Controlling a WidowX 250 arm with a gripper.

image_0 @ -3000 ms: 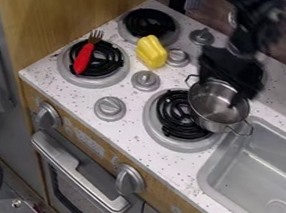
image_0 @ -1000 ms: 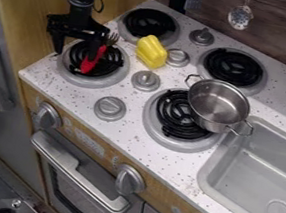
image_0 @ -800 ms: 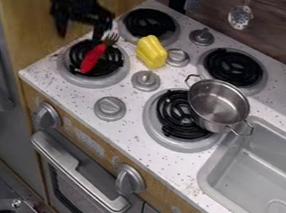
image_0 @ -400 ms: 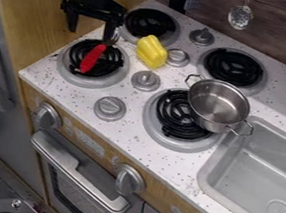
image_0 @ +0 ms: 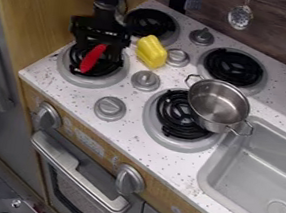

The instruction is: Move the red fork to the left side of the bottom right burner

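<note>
Over the upper part of the front left burner (image_0: 101, 76), my gripper (image_0: 97, 50) hangs open, its two fingers apart on either side of the fork's upper end. The red fork (image_0: 92, 59) lies slantwise on that burner's black coil, handle toward the front; its tines are hidden behind the gripper. The bottom right burner (image_0: 173, 114) has a black coil, and a steel pot (image_0: 217, 105) stands over its right part.
A yellow block-like object (image_0: 152, 52) sits between the left burners and a knob (image_0: 178, 57). More knobs, such as one at the front (image_0: 110, 108), stick up from the counter. The sink (image_0: 257, 171) lies at right, a wooden wall (image_0: 37, 17) at left.
My gripper has gone from above the pot's far side to the front left burner, lately shifting right and lower. The fork has shifted slightly right, its handle turned a little.
</note>
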